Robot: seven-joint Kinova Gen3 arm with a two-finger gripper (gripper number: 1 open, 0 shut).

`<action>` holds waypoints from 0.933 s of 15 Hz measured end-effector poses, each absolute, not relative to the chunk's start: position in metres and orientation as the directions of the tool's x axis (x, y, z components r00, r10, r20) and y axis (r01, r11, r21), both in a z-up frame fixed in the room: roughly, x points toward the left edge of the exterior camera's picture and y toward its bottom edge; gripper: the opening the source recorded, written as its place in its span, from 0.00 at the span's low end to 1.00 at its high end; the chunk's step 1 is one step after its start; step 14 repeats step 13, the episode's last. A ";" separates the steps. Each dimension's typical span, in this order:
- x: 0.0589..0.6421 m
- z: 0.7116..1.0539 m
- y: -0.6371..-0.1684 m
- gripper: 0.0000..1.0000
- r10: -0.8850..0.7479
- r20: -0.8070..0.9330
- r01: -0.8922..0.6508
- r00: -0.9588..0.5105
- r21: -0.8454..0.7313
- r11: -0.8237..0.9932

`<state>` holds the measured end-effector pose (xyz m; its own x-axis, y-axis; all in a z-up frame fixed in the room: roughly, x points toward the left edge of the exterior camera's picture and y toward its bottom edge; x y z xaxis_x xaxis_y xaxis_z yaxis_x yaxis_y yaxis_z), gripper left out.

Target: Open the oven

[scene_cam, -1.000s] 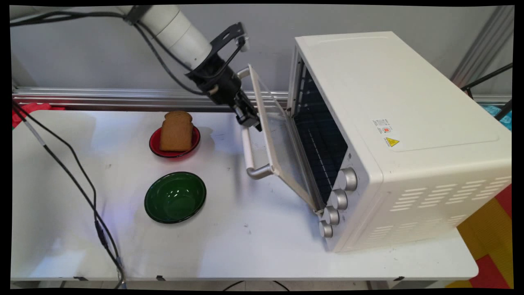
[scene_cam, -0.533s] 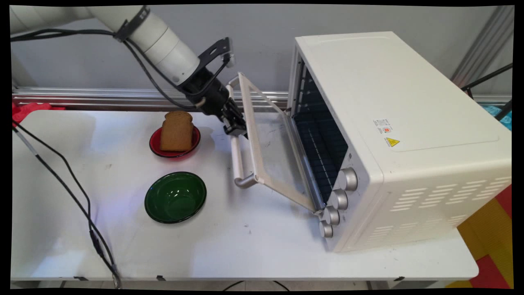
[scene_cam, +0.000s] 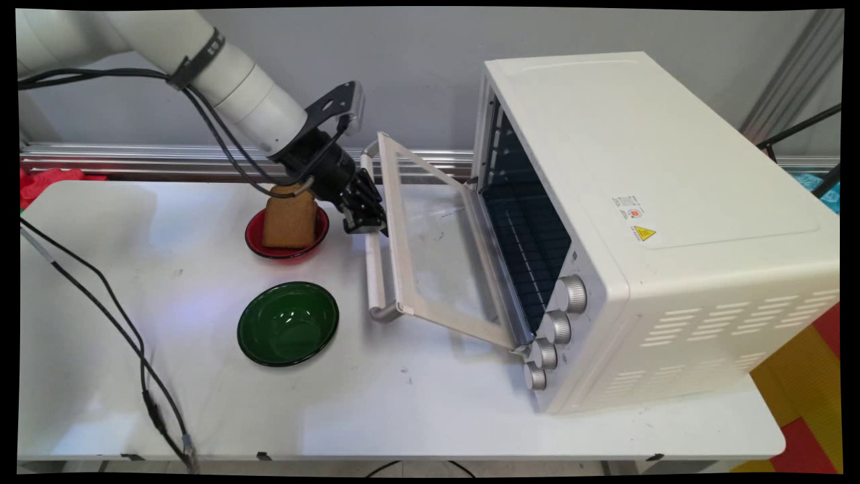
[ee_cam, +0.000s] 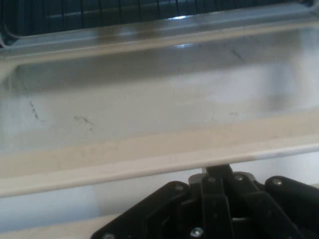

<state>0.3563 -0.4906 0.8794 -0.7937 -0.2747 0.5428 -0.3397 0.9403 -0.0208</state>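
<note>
A white toaster oven (scene_cam: 645,222) stands on the right of the table, its glass door (scene_cam: 437,255) swung down about halfway. My gripper (scene_cam: 368,220) is at the door handle (scene_cam: 373,275), a white bar with silver ends along the door's outer edge. In the hand view the door glass (ee_cam: 149,104) and its cream frame (ee_cam: 124,159) fill the picture, and my gripper (ee_cam: 218,172) reaches under the frame's edge with the linkage drawn together. The dark oven rack (ee_cam: 99,10) shows at the top.
Just left of my gripper a slice of brown toast (scene_cam: 289,218) stands on a red plate (scene_cam: 254,238). A green bowl (scene_cam: 287,324) sits nearer the front. Black cables (scene_cam: 121,316) hang across the table's left side. The white table (scene_cam: 403,403) runs under the door.
My gripper has moved left and down with the handle, and the oven door has swung further open.
</note>
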 end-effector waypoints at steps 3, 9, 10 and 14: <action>0.362 0.875 -0.488 0.00 -0.241 0.538 -0.314 -0.808 -0.046 0.948; 0.376 0.864 -0.480 0.00 -0.199 0.523 -0.275 -0.829 -0.071 0.959; 0.378 0.861 -0.478 0.00 -0.195 0.521 -0.270 -0.831 -0.072 0.960; 0.381 0.854 -0.473 0.00 -0.187 0.518 -0.260 -0.835 -0.071 0.963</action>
